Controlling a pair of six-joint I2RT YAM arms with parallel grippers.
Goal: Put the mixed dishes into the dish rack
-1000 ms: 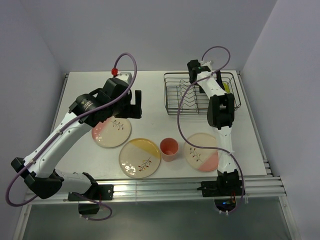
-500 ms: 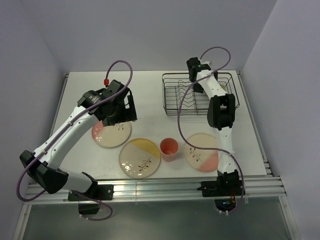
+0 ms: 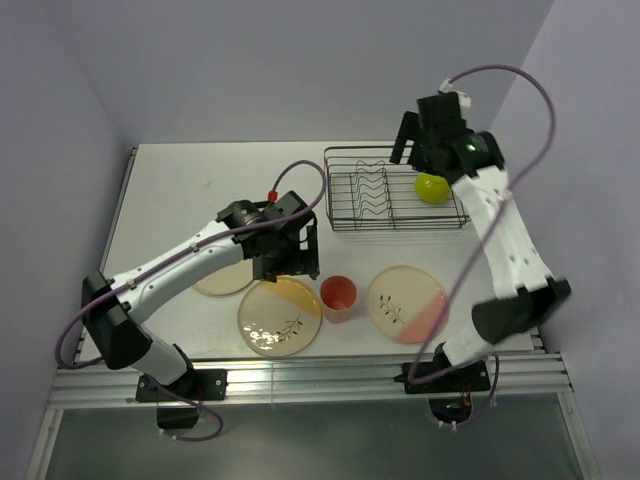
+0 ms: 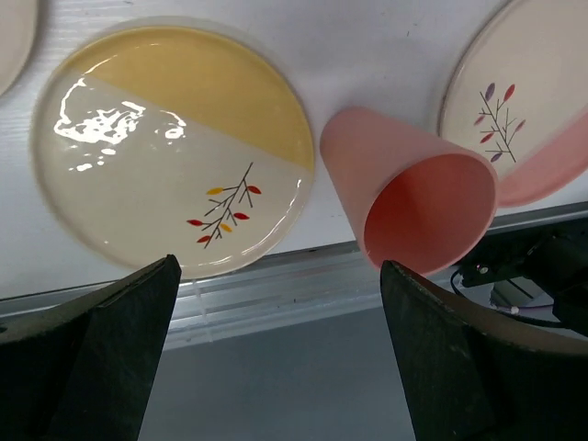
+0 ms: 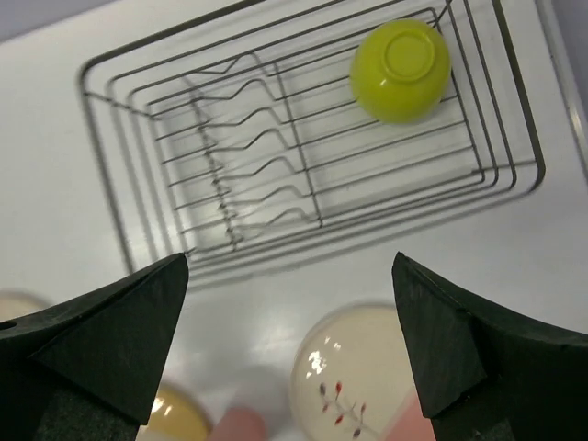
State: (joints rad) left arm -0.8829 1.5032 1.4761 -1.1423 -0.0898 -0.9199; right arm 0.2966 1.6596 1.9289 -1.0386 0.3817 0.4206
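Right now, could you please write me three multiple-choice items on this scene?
1. How many plates lie on the table? A one; B two; C three.
2. Where is the lime-green bowl? A on the table; B in the dish rack; C on a plate.
3. How is the left gripper? A open, empty; B shut on a plate; C shut on the bowl.
C: three lie flat. B: it sits at the rack's right end. A: fingers apart, nothing between.

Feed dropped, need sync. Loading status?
Left pincer open by pink cup; right pincer open above black wire dish rack. Lime-green round bowl racked, inverted. Cup, three cream round plates not racked. Nothing blocking.
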